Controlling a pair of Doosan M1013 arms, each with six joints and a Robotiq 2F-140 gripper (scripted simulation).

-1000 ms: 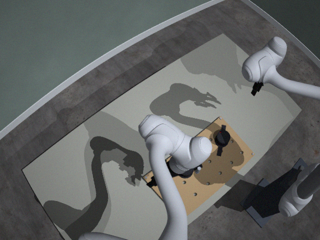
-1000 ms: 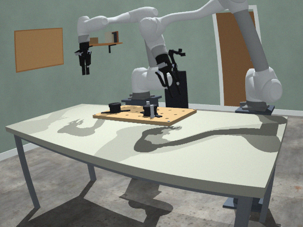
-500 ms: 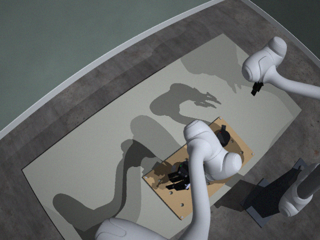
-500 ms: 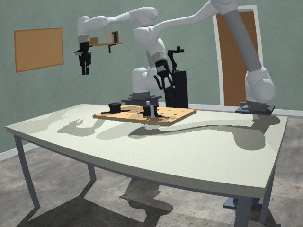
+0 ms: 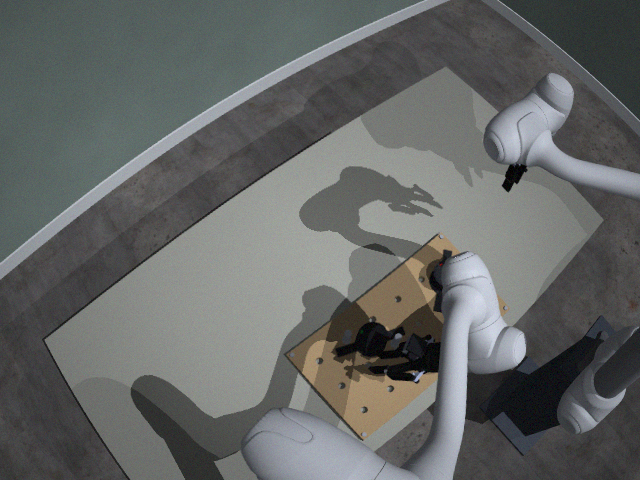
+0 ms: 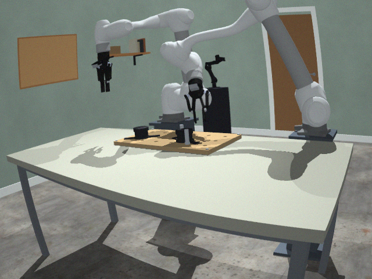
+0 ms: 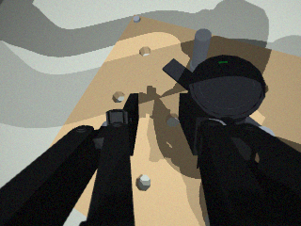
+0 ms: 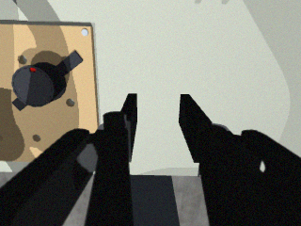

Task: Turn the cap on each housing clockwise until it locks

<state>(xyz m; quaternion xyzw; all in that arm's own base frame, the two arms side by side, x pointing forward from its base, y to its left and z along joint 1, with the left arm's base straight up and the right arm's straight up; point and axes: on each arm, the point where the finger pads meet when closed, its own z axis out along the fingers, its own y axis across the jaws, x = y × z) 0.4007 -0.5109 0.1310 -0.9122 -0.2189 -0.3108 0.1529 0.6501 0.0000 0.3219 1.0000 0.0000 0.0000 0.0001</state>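
Your left gripper (image 5: 377,361) (image 6: 200,115) (image 7: 158,106) is part-open, empty, above the board (image 5: 356,397) (image 6: 222,139) (image 7: 113,66) (image 8: 85,127), near the green-marked housing (image 5: 371,339) (image 6: 183,136) (image 7: 227,91). Your right gripper (image 5: 508,188) (image 6: 104,90) (image 8: 158,108): part-open, empty, off-board. Red-marked housing (image 5: 436,276) (image 6: 140,132) (image 8: 39,85) stands toward the board's other end. Both housings upright; can't tell if caps are locked.

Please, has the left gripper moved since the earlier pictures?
Yes. In the exterior view, the left gripper has shifted toward picture left against the dark cabinet: its fingers overlapped it before, now they hang mostly left of it.
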